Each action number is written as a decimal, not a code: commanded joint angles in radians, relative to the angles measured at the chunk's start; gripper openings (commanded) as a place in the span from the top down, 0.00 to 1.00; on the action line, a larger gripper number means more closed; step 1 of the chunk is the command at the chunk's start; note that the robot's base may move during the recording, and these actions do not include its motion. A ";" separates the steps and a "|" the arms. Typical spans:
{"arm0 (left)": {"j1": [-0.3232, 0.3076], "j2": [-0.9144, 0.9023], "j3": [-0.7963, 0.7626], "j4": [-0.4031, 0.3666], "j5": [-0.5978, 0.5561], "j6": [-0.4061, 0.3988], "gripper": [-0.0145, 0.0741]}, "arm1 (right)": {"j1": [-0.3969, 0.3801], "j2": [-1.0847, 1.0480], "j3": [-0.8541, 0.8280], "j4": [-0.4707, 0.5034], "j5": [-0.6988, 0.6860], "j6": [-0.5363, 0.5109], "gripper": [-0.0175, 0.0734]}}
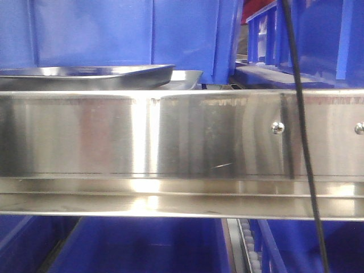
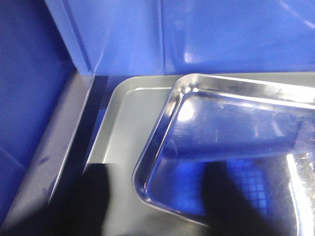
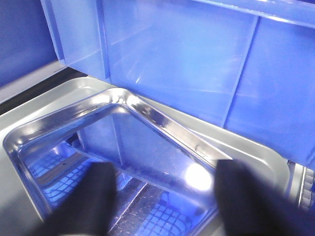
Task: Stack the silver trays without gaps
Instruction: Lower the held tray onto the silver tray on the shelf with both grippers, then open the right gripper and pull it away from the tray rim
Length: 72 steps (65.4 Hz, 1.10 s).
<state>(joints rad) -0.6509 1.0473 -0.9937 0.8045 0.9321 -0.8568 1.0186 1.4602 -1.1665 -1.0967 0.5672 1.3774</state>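
Misalignment was the danger: the upper tray [image 2: 231, 147] sat skewed across the lower tray [image 2: 125, 123], one edge raised in the front view, so pressing down risked jamming a corner on the rim and leaving a gap. On the left, the left gripper [image 2: 157, 206] hung low over the near rims, dark fingers [image 2: 93, 201] spread apart; whether it held anything, I couldn't tell. Right gripper [image 3: 165, 196] likewise hovered, fingers spread wide, grip unclear. Blue bins [image 3: 187, 59] stood close behind.

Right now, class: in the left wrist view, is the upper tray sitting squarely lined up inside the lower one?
No. The upper tray sits skewed across the lower tray, leaving the lower tray's corner and floor uncovered.
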 commanded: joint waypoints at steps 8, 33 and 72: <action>-0.009 -0.016 -0.003 0.014 -0.070 0.002 0.81 | 0.002 -0.007 -0.007 -0.019 0.007 -0.007 0.88; -0.009 -0.018 -0.003 0.020 -0.150 0.002 0.81 | 0.002 -0.007 -0.007 -0.036 0.019 -0.007 0.88; -0.009 -0.018 -0.003 0.020 -0.150 0.002 0.81 | 0.002 -0.005 -0.007 -0.036 -0.320 -0.007 0.88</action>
<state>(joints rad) -0.6509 1.0368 -0.9937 0.8121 0.7965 -0.8568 1.0186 1.4602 -1.1665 -1.1131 0.3215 1.3757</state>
